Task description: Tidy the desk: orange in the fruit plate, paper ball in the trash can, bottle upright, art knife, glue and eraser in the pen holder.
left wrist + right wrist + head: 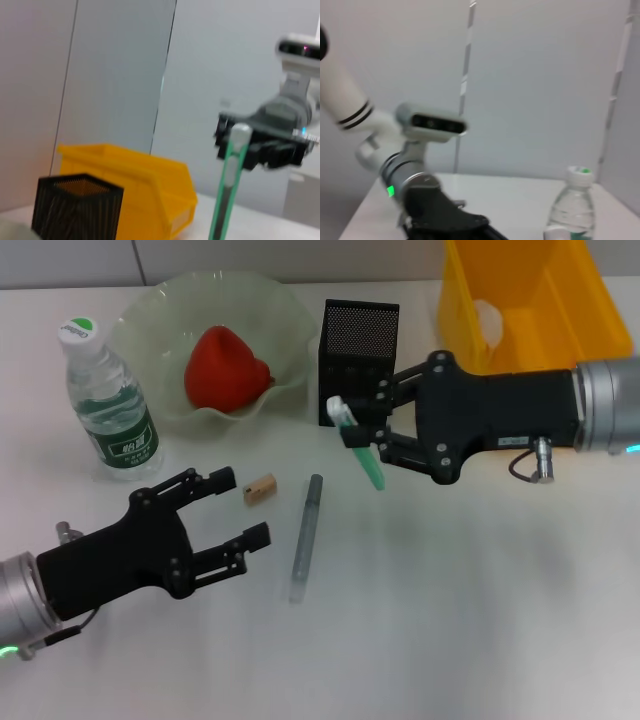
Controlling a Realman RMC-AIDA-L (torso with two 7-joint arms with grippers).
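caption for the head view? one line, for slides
Right hand holds the green art knife beside the pen holder; open left hand hovers near the eraser.

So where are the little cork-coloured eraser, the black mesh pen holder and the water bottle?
eraser [260, 489]: head view, middle of the block.
pen holder [360, 332]: head view, upper mesh wall.
bottle [118, 425]: head view, green label.

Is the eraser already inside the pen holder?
No, the eraser lies on the desk, near the open left gripper, apart from the pen holder.
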